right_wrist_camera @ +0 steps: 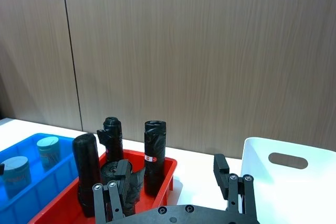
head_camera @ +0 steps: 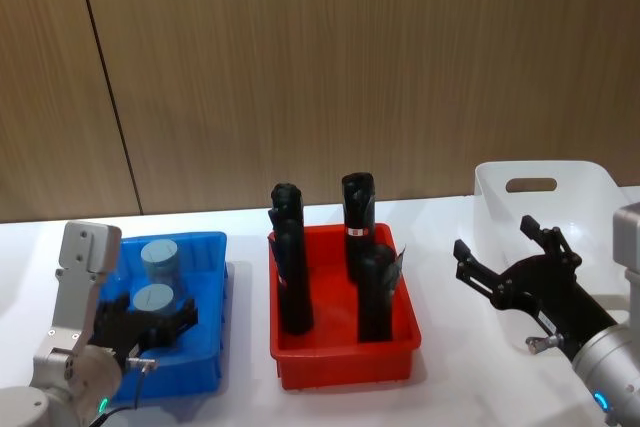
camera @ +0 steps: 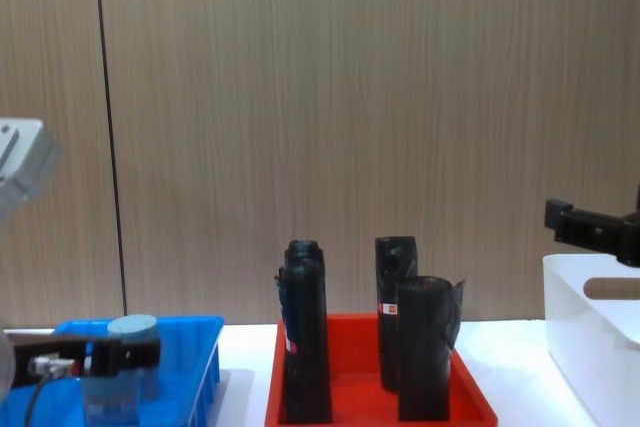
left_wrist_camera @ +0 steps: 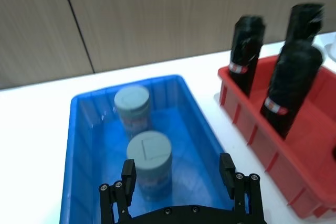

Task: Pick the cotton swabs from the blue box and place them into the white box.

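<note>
blue box, white box, red tray

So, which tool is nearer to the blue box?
Left. The left tool hangs over the blue box; the right tool is by the white box, beyond the red tray.

You had blue box: glossy smooth plastic, walls caught light. Red tray: same hard shiny plastic, ribbed outside. White box: smooth plastic, soft sheen. Jars: clear walls, looked plastic; lids matt pale blue. Black rolls: crinkled thin film, faint shine; bands looked like paper. Your left gripper and right gripper: matt black, with small metal screws. Wall: matt wood-grain panels. Table: smooth, white.
</note>
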